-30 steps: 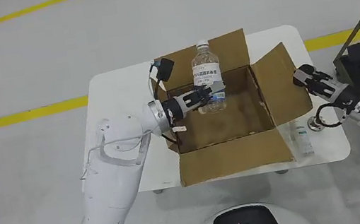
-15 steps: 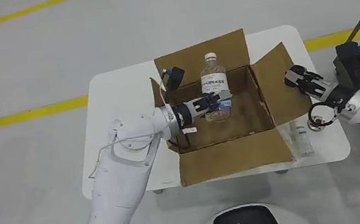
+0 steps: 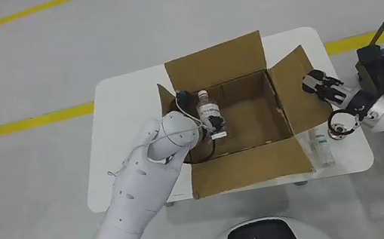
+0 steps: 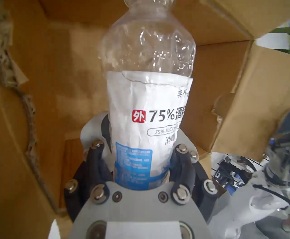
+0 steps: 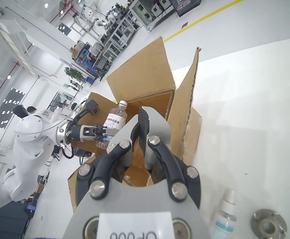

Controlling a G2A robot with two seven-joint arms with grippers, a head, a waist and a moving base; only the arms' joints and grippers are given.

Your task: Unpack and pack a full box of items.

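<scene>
The white worktop [image 3: 122,116] carries an open cardboard box [image 3: 250,167] with all four flaps folded outward; the tall rear flap stands up at the far side and the right flap slopes out toward the worktop's right end. The left tool [image 3: 211,121] is inside the box's opening at its left wall. Its fingers are closed around the lower, labelled part of a clear plastic bottle [image 3: 208,109], one on each side. The bottle's white cap points up, and it stands close to the left wall; whether its base touches the box floor cannot be told. The right tool [image 3: 317,83] hovers over the right flap, its two black pads drawn almost together with nothing between them. A small spray bottle [image 3: 321,147] lies on the worktop just beside the box's right side.
</scene>
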